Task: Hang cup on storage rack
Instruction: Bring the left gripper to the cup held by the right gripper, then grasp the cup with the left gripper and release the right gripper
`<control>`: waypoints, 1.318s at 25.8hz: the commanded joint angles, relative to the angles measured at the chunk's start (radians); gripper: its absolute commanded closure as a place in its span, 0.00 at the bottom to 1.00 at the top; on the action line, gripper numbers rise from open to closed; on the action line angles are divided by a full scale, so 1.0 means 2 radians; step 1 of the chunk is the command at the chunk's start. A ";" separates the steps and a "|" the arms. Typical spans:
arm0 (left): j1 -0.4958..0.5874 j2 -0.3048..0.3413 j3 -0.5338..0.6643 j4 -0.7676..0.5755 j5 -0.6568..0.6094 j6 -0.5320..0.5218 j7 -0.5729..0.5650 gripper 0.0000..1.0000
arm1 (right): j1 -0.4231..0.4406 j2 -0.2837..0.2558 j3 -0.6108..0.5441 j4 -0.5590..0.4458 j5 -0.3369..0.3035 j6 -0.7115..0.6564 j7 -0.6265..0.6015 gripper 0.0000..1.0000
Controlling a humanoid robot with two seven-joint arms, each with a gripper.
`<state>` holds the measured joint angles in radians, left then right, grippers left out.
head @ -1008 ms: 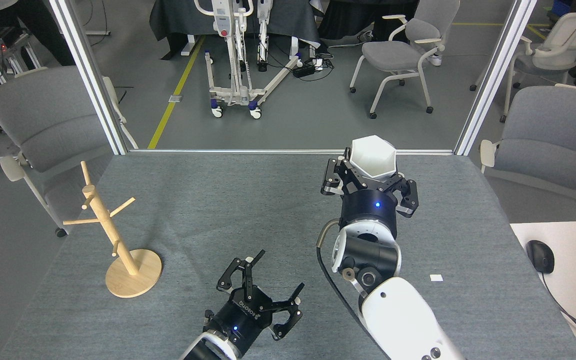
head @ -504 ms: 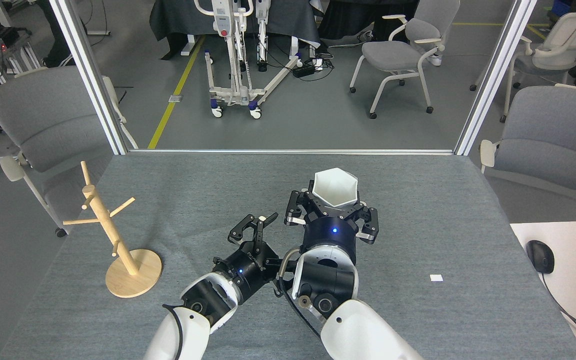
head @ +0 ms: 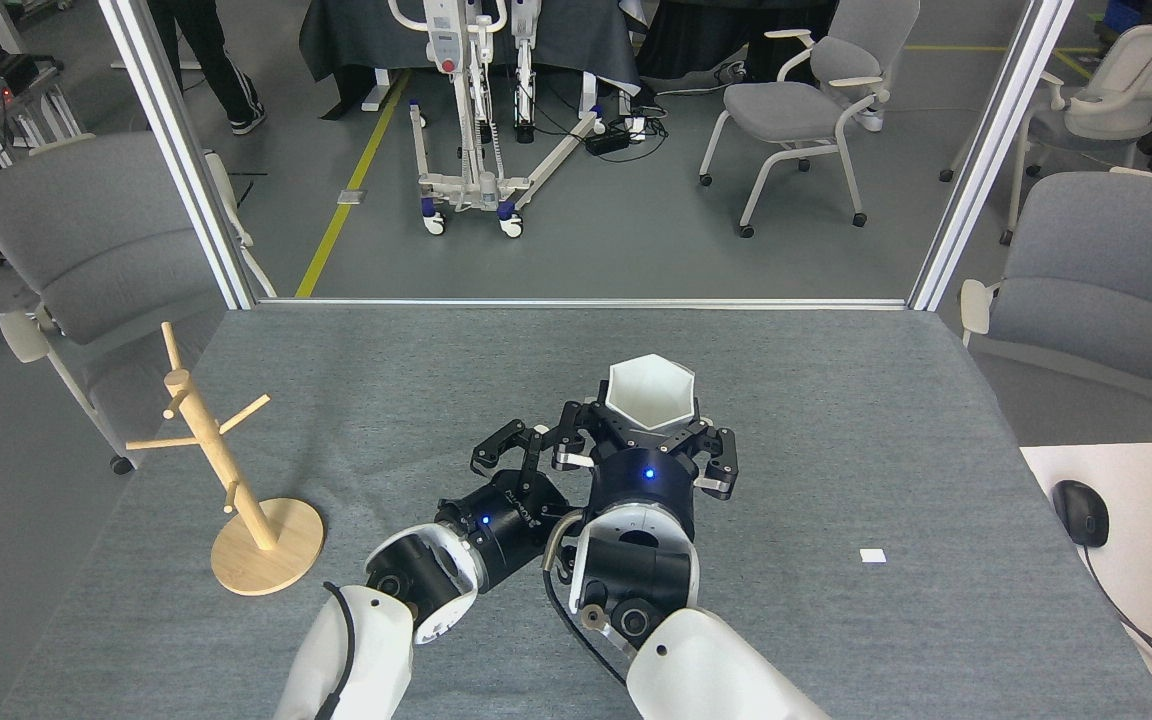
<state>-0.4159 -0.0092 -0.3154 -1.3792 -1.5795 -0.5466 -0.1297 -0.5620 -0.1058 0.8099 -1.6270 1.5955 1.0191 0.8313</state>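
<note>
While seemingly empty, cup (head: pixel 650 391) sits in right tool (head: pixel 644 447).

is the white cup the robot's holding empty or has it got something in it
Empty. The cup, gripped by the right gripper, has its mouth open to the camera, and only bare white inner walls show inside.

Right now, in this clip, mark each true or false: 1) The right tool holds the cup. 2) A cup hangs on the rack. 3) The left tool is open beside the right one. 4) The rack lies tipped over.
1) True: the right tool grips the white hexagonal cup, opening upward.
2) False: the wooden mug tree has bare pegs.
3) True: the left tool is open, close beside the right tool.
4) False: it stands upright on its round base, at the table's left.
</note>
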 commanded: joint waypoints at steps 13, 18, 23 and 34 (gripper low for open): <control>-0.024 -0.005 -0.002 0.027 0.044 -0.036 -0.007 0.01 | 0.006 0.012 0.042 0.021 -0.001 0.004 0.008 0.70; -0.024 -0.017 -0.003 0.041 0.040 -0.031 -0.006 0.01 | 0.008 0.015 0.050 0.025 -0.001 0.004 0.007 0.70; -0.024 -0.015 -0.003 0.048 0.037 -0.024 -0.008 0.38 | 0.009 0.025 0.054 0.033 -0.005 0.004 0.007 0.71; -0.022 -0.014 0.001 0.049 0.045 -0.055 -0.054 1.00 | 0.010 0.029 0.056 0.046 -0.003 0.001 0.004 0.41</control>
<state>-0.4605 -0.0363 -0.3133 -1.2817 -1.4902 -0.6470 -0.2231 -0.5387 -0.0481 0.8976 -1.5499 1.5860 1.0496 0.8462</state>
